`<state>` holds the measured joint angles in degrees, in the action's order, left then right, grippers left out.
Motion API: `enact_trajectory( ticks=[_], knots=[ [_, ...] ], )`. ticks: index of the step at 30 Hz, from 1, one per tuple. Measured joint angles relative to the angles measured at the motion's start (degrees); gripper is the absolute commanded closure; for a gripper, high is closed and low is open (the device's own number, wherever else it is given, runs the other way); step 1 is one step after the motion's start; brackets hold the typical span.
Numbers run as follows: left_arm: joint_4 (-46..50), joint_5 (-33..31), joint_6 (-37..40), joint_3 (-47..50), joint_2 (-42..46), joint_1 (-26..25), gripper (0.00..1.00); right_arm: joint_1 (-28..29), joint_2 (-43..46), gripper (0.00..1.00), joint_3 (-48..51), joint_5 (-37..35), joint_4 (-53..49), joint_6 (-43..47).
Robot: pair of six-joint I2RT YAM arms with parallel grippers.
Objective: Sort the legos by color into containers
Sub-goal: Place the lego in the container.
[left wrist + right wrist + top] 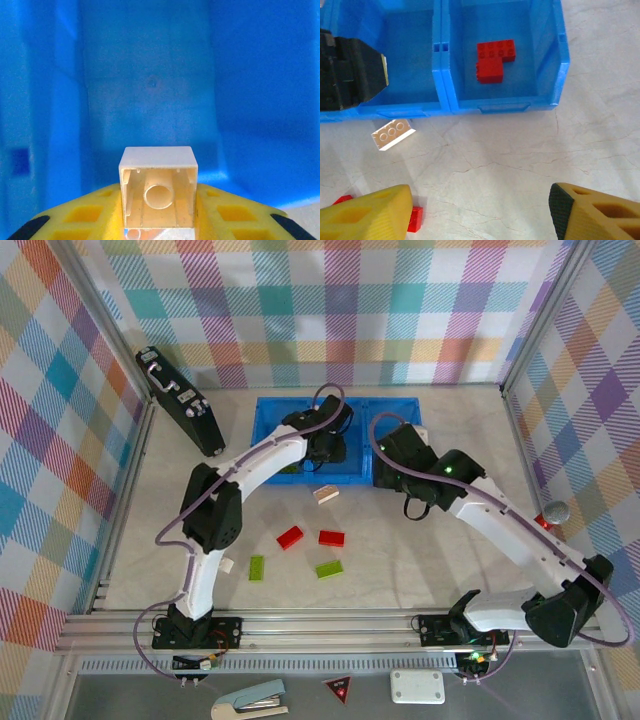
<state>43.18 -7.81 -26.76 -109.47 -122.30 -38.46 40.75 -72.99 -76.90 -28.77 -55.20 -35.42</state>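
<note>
Left gripper (158, 201) jaws clamp a cream brick (158, 159), hollow underside toward the wrist camera. The brick hangs inside the blue tray (445, 102), over the bare floor of the compartment just left of the one with the red bricks (492, 60). It is already over the bin, so the next move is likely just opening. Right gripper (480, 212) jaws are wide and empty, over the surface near the tray. A loose cream brick (392, 134) lies far-left of them.

white arms (262, 456), black joints (215, 520), purple cables (327, 389), yellow fingers (370, 212)
</note>
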Motion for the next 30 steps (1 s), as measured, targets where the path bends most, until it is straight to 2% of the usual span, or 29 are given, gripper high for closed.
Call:
enact_trajectory(
  ticks=[6, 17, 23, 30],
  knots=[
    [-0.22, -0.9, 0.2, -6.4, -6.56, 0.0, 0.63, -0.31, 2.34, 0.27, 0.46, -0.79, -1.4, -0.2],
    [-1.51, -2.01, 0.22, -12.46, -15.67, 0.0, 0.61, -0.31, 2.71, 0.27, 1.18, -0.76, -2.91, -0.22],
    [-1.46, -2.4, 0.24, -12.52, -16.83, 0.0, 0.55, -0.31, 3.85, 0.27, 2.25, -0.55, -3.1, -0.39],
    [-1.53, -2.43, 0.44, -12.61, -16.81, 0.0, 0.54, -0.31, 3.89, 0.27, 3.23, 0.92, -3.39, -0.63]
  ],
)
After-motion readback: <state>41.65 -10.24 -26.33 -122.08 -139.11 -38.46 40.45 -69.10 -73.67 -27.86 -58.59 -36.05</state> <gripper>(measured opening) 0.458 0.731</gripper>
